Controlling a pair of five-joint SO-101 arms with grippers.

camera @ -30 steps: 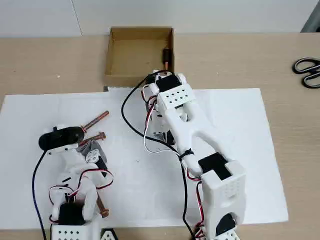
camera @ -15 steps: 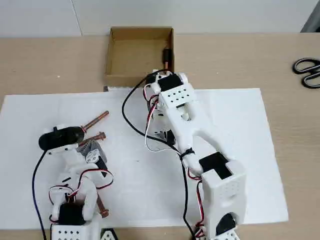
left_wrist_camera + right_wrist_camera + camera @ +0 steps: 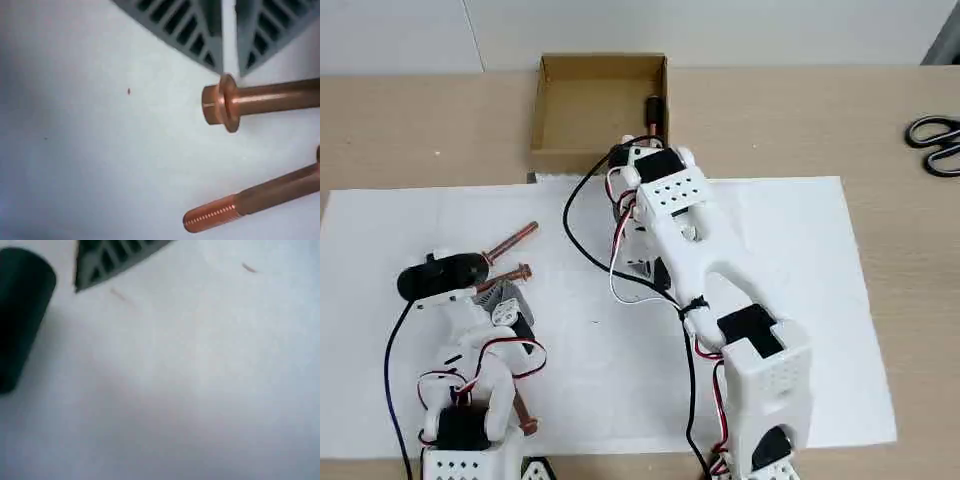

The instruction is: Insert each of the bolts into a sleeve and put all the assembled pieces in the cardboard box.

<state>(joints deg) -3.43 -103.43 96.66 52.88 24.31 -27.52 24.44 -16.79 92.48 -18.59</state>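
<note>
Two copper bolts lie on the white paper: one (image 3: pixel 512 241) (image 3: pixel 250 202) slanted, the other (image 3: pixel 505 277) (image 3: pixel 260 100) just below it. My left gripper (image 3: pixel 506 297) (image 3: pixel 230 70) hangs slightly open right above the second bolt's head, holding nothing. A third bolt (image 3: pixel 523 410) lies by the left arm's base. The cardboard box (image 3: pixel 548 110) stands at the back with one bolt in a black sleeve (image 3: pixel 653 112) against its right wall. My right gripper (image 3: pixel 638 255) points down at the paper under its arm, close to a loose black sleeve (image 3: pixel 20 315).
White paper (image 3: pixel 820 250) covers the middle of the wooden table. Scissors (image 3: pixel 935 143) lie at the far right edge. The right arm's black cable (image 3: pixel 582 255) loops over the paper between the arms.
The right arm's wrist has edged slightly toward the box. The left arm and the bolts have stayed still.
</note>
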